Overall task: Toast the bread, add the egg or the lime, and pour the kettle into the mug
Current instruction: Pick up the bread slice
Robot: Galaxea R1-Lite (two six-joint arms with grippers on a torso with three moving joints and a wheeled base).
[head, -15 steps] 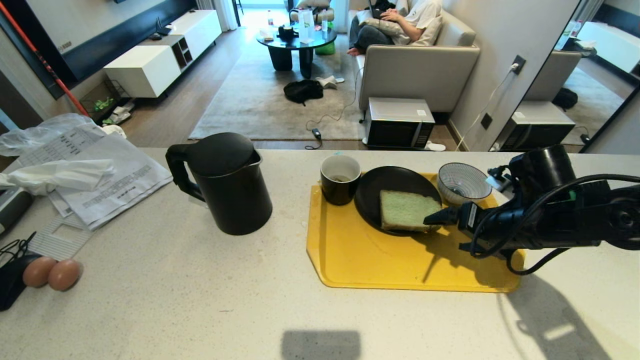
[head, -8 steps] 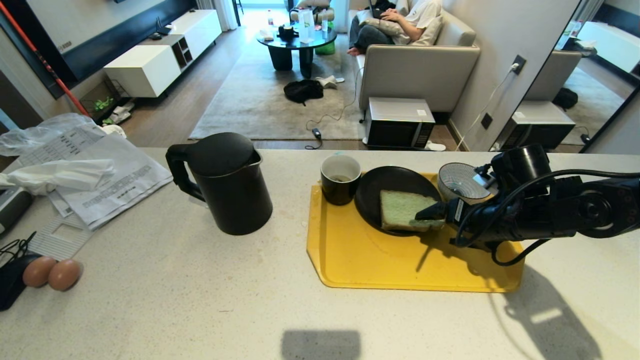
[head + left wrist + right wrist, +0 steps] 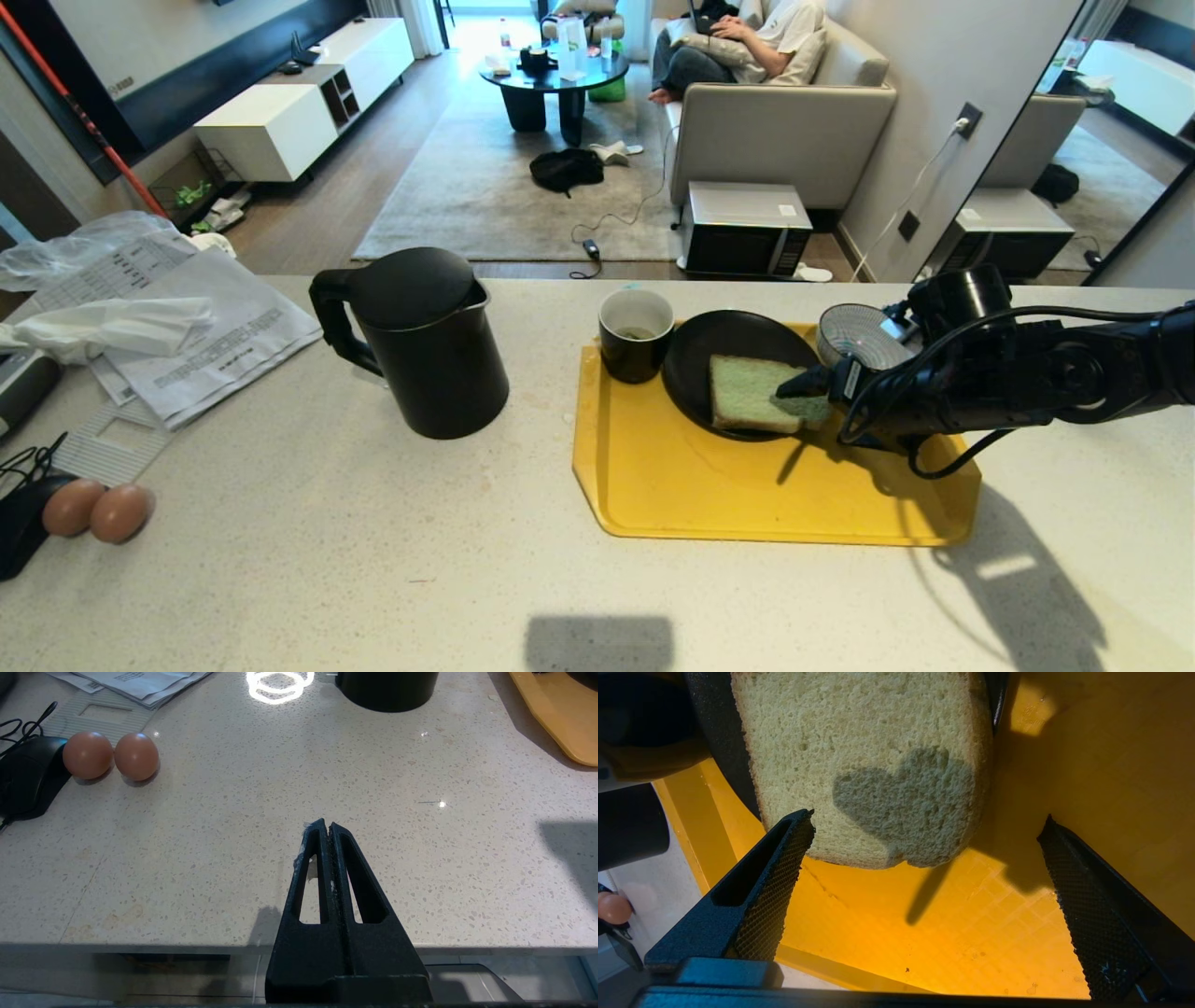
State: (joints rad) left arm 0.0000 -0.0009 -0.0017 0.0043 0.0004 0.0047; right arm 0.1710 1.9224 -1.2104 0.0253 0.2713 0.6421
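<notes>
Your head view shows the right gripper (image 3: 801, 387) reaching in from the tray's (image 3: 709, 495) right side, one dark fingertip lying over the right edge of the bread (image 3: 752, 392); only the right wrist view shows you how wide it is spread, the two fingers (image 3: 782, 858) well apart with the slice's near edge between them and neither pad pressed on the crust. That view also shows the bread (image 3: 864, 760) overhanging the black plate (image 3: 719, 756) above the yellow tray floor. The left gripper (image 3: 326, 828) is out of the head view, clenched on nothing, hanging over the counter's (image 3: 280, 812) near edge.

Against a second ago, your right arm has pushed farther in across the tray, so the fingertip that sat at the slice's right edge now overlaps it, and the arm covers more of the striped bowl (image 3: 854, 331). Nothing on the counter has shifted.

Counted: one bread slice, on one plate at the tray's far side; one mug (image 3: 636, 334) at the tray's far left corner; one kettle (image 3: 420, 341) on the counter left of the tray; one bowl at the tray's far right corner; two brown eggs (image 3: 93, 509) touching each other near the counter's left edge.
</notes>
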